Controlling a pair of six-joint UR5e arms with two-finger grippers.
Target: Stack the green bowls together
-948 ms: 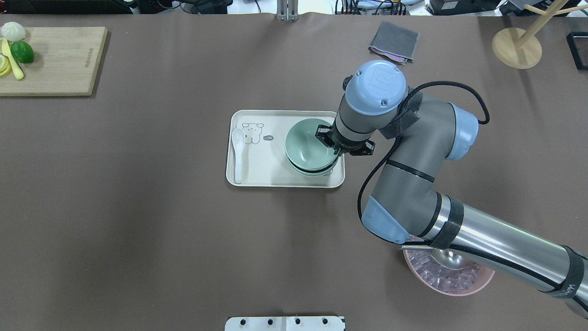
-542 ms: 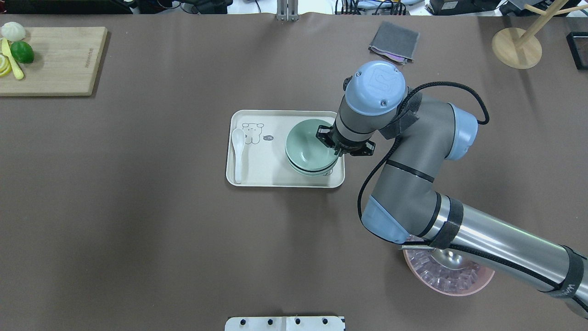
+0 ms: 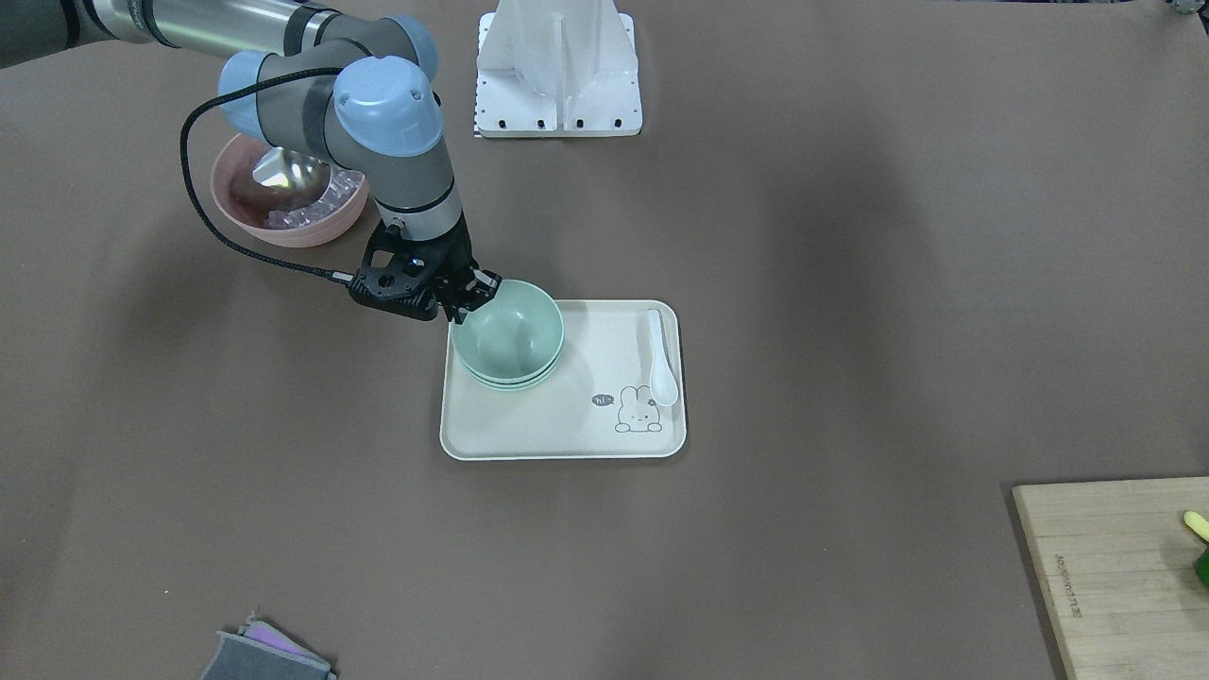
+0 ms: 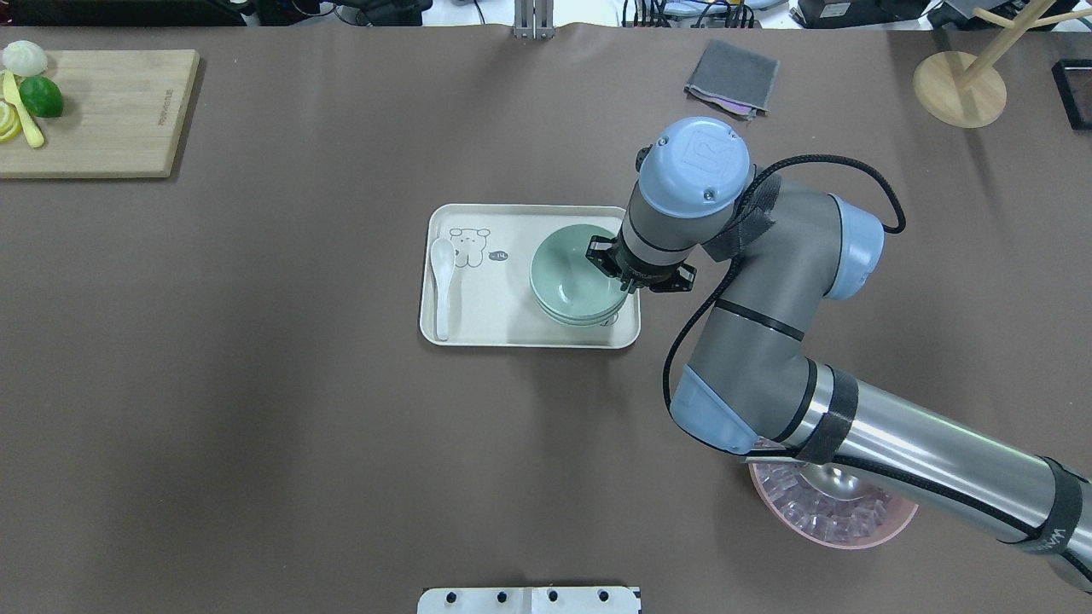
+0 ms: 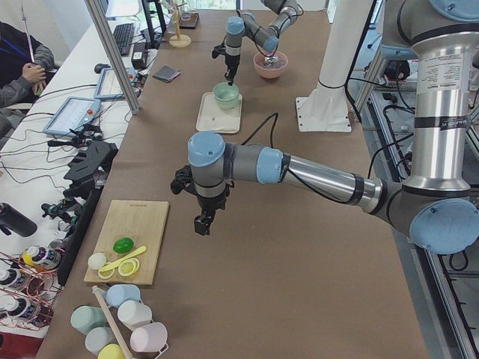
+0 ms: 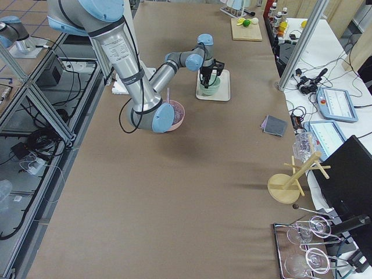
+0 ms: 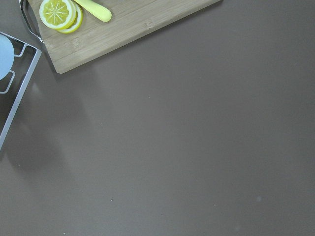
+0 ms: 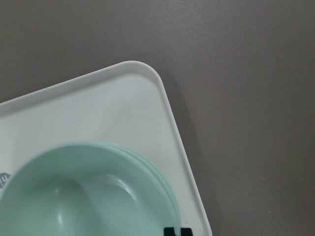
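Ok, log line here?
stage: stacking | right end effector: pinching top green bowl rim | bowl: nested in lower green bowls on tray | left end effector: away from tray, grip unclear

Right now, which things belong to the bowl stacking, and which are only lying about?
Job: green bowls, stacked on the tray; right pincer at their rim.
Lying about: spoon, pink bowl, board, cloth.

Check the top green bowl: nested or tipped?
Nested, upright: the top bowl sits inside the two below, rims stacked evenly on the tray.
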